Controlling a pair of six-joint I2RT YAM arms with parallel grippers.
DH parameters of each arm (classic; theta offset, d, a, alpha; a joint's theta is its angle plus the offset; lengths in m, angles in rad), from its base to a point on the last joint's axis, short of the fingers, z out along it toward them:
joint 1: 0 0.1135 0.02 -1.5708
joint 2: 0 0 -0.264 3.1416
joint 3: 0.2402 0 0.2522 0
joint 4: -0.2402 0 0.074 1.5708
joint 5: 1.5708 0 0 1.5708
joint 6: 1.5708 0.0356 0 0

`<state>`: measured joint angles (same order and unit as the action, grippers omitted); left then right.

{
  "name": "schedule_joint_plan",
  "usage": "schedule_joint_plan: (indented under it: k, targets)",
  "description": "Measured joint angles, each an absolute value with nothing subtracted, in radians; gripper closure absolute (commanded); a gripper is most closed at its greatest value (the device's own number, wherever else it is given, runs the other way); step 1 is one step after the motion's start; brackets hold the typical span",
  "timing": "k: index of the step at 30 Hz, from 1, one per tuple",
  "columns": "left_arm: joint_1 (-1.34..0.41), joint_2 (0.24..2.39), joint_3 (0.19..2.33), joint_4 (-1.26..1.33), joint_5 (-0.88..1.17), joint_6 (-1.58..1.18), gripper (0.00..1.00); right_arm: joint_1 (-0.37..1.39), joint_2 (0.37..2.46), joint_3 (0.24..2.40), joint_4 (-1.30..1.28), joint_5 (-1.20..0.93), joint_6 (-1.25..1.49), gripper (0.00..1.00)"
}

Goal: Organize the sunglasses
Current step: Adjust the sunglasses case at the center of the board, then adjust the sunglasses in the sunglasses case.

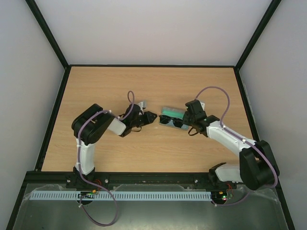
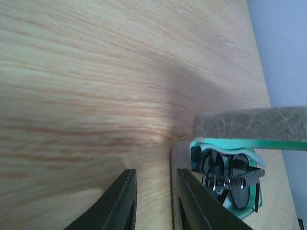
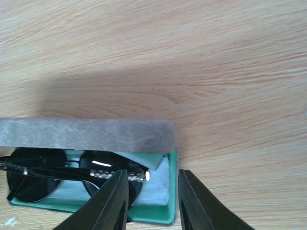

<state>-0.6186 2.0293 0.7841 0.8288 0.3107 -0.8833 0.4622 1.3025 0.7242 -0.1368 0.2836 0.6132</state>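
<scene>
Just beneath the right end effector (image 3: 152, 194), its jaws standing apart, the sunglasses (image 3: 43, 184) are lying in the open grey case (image 3: 86, 135). Beside that case, the left end effector (image 2: 156, 203) is hovering, also apart, likely waiting to steady it.

My two arms are white tubular links (image 1: 85, 155) between bulky black joint housings (image 1: 88, 123), each trailed by a looping lilac cable (image 1: 216, 88) and ending in a pair of matte black tapered fingers (image 3: 111, 201).
</scene>
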Motion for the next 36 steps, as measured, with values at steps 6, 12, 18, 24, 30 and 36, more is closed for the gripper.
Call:
schedule_joint_plan:
  k: [6, 12, 18, 24, 30, 36]
  targets:
    - [-0.619, 2.001, 0.748, 0.823, 0.294, -0.889, 0.81, 0.377, 1.270, 0.655, -0.133, 0.249, 0.617, 0.71]
    - [-0.624, 1.998, 0.776, 0.765, 0.260, -0.877, 0.88, 0.264, 1.280, 0.594, -0.101, 0.166, 0.625, 0.75]
    - [-0.638, 2.013, 0.849, 0.676, 0.216, -0.852, 0.91, 0.254, 1.387, 0.593, -0.023, 0.103, 0.638, 0.75]
    - [-0.665, 2.024, 0.897, 0.618, 0.171, -0.831, 0.91, 0.237, 1.455, 0.596, 0.048, 0.067, 0.648, 0.75]
    - [-0.685, 2.024, 0.917, 0.585, 0.146, -0.818, 0.91, 0.235, 1.484, 0.603, 0.103, 0.046, 0.654, 0.76]
    - [-0.693, 2.024, 0.931, 0.561, 0.134, -0.814, 0.91, 0.235, 1.489, 0.603, 0.117, 0.033, 0.654, 0.76]
